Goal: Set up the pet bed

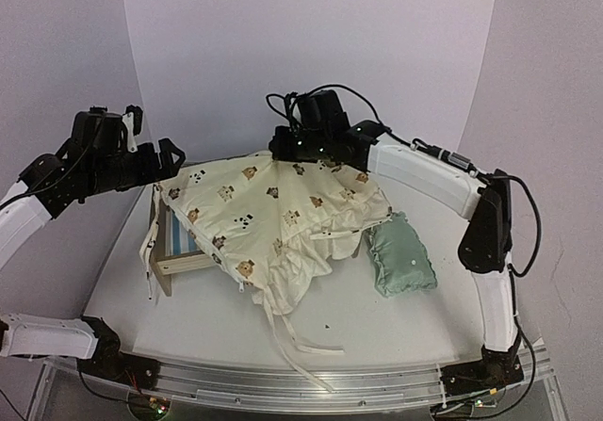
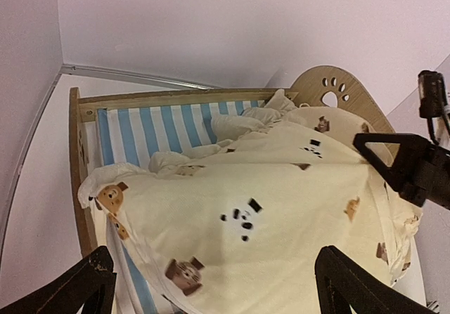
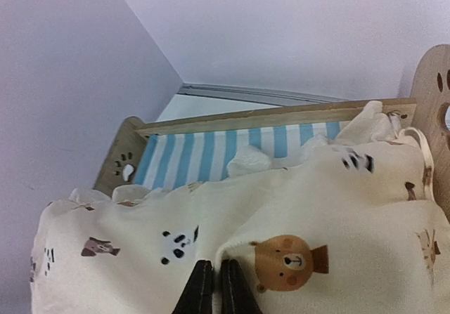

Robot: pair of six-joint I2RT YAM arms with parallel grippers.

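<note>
The pet bed stands at the left of the table, its striped base and paw-print headboard partly showing. The cream bear-print cushion is draped over most of it, with ties trailing toward the near edge. My right gripper is shut on a fold of the cushion and holds its far edge lifted; the fingers are pressed together on the fabric. My left gripper is open just above the cushion's left corner, and its fingers are spread wide over the fabric.
The small mint green pillow lies on the table right of the bed. Long cushion ties lie across the white table toward the near edge. My right gripper also shows at the right of the left wrist view. White walls close the back and sides.
</note>
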